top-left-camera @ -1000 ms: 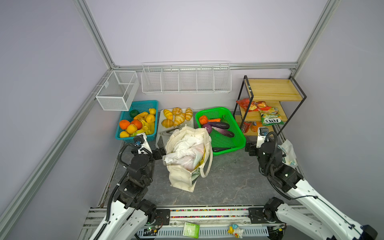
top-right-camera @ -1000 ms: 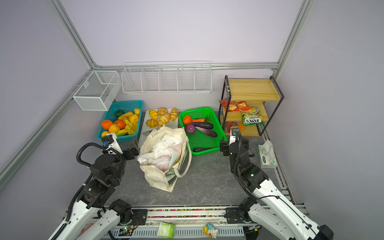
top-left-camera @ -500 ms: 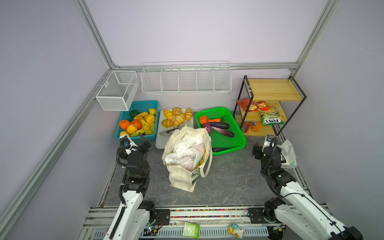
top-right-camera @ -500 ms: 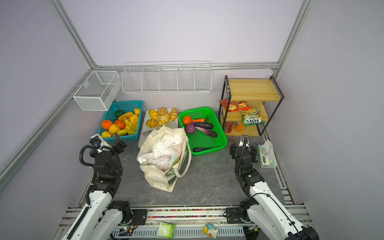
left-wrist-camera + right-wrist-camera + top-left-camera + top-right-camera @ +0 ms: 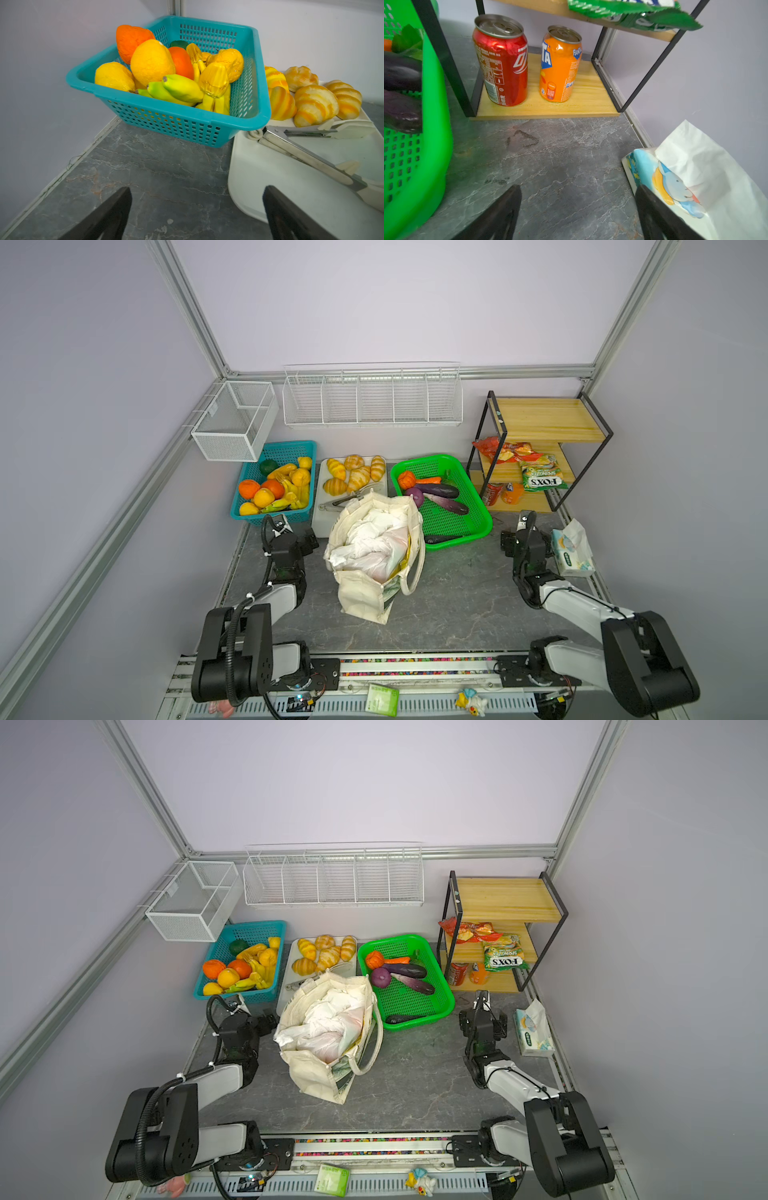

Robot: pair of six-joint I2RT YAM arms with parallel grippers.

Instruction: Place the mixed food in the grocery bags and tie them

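The cream canvas tote (image 5: 365, 597) (image 5: 316, 1073) stands mid-table with the crinkly white plastic bag (image 5: 374, 539) (image 5: 328, 1019) stuffed inside it. A yellow packet edge (image 5: 409, 545) shows at the tote's right inner wall. Toy tomato (image 5: 406, 480), carrot (image 5: 430, 480) and purple onion (image 5: 414, 497) lie in the green basket (image 5: 478, 526). My left gripper (image 5: 291, 531) (image 5: 197, 188) is open and empty over bare table, left of the tote. My right gripper (image 5: 524, 531) (image 5: 578, 186) is open and empty to the right of the green basket.
A teal fruit basket (image 5: 187, 124) and a white tray (image 5: 270, 187) holding croissants and tongs (image 5: 301, 153) lie ahead of the left gripper. Two cans (image 5: 502, 62) stand on the shelf (image 5: 544, 418) base. A tissue pack (image 5: 675, 182) sits beside the right fingers. Wire baskets (image 5: 374, 398) hang on the walls.
Both arms have folded back toward the front rail, with their elbows raised. The left gripper came down lower, and its jaws opened slightly wider. The tote has not moved.
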